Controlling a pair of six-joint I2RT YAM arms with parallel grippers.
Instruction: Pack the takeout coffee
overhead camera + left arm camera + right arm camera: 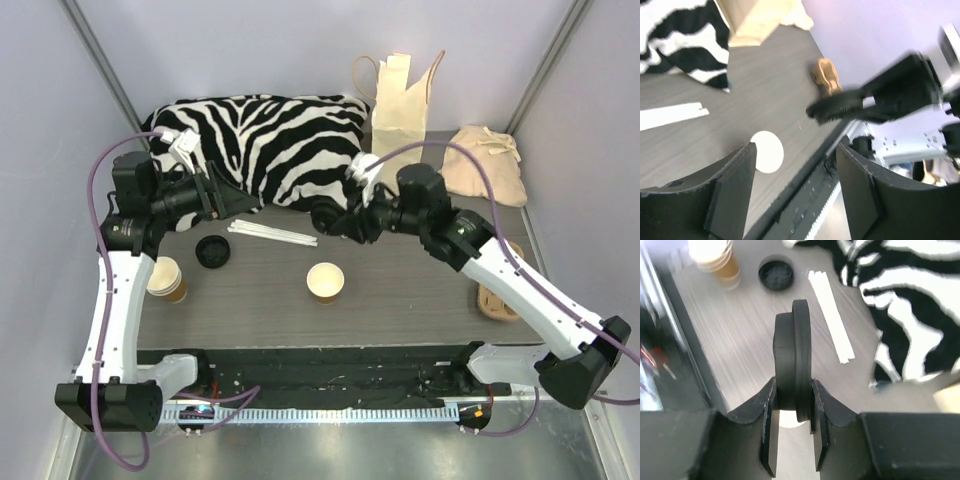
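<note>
The open brown paper cup [325,282] stands upright on the bare middle of the grey bench [400,290], nearer the front edge than the back, with nothing touching it. Above and just behind it hangs the right gripper [328,222], its jaws drawn narrow and clamped on a black lid [792,350] held on edge. The left gripper [222,200] hovers further left, near the cushion, its jaws wide with nothing between them. Between the two grippers lie white paper-wrapped straws [270,234], and just left of these a second black lid [213,251] lies flat. A stack of open paper cups [166,280] stands at the left edge, beside the left arm. Along the back lie a zebra-striped cushion [270,140], a tan paper bag [400,100] standing upright and a beige cloth pouch [485,165].
</note>
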